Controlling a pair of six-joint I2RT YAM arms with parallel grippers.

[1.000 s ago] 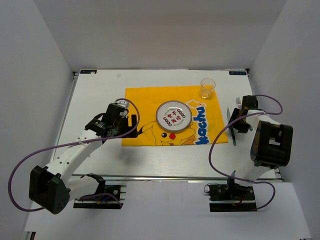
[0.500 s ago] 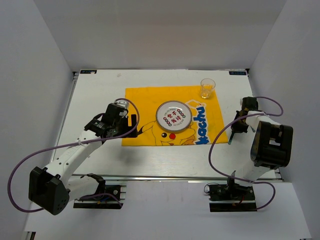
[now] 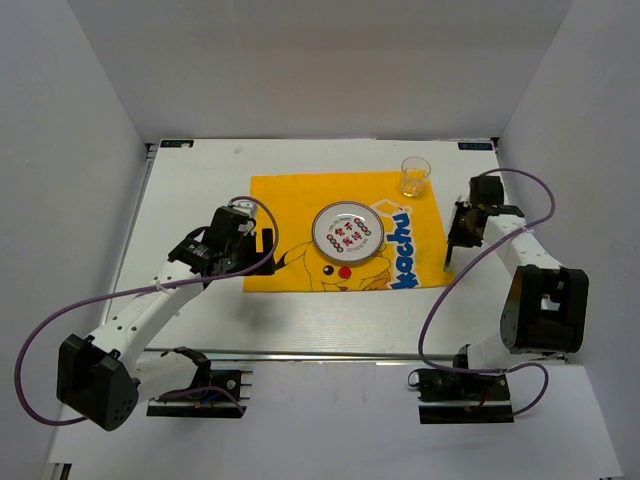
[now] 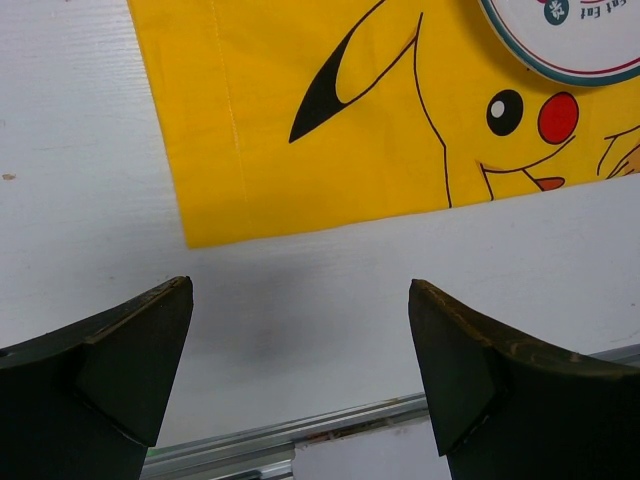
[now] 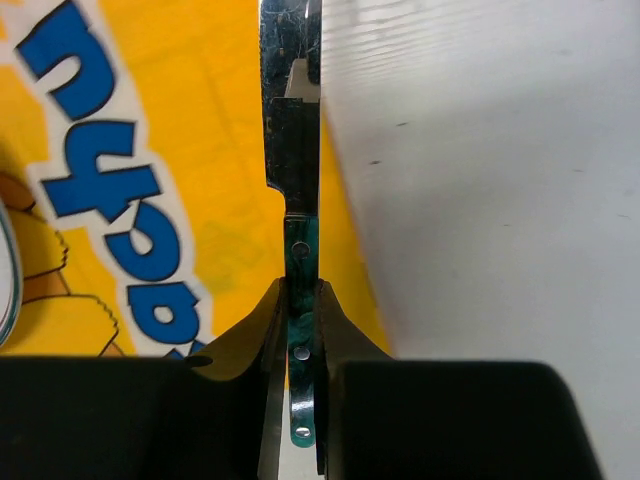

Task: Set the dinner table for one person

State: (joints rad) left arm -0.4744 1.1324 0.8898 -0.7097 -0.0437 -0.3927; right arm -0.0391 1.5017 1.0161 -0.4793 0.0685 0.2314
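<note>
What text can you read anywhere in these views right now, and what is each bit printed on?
"kachu": big blue letters on the yellow cloth, beside the plate.
Print in the plate's centre, red and dark: too small to read.
Two blue stickers at the far corners of the dinner table: too small to read.
The knife in the right tool: no marking visible.

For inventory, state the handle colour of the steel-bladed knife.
Marbled green knife handle, silver rivets; best in right wrist view.
</note>
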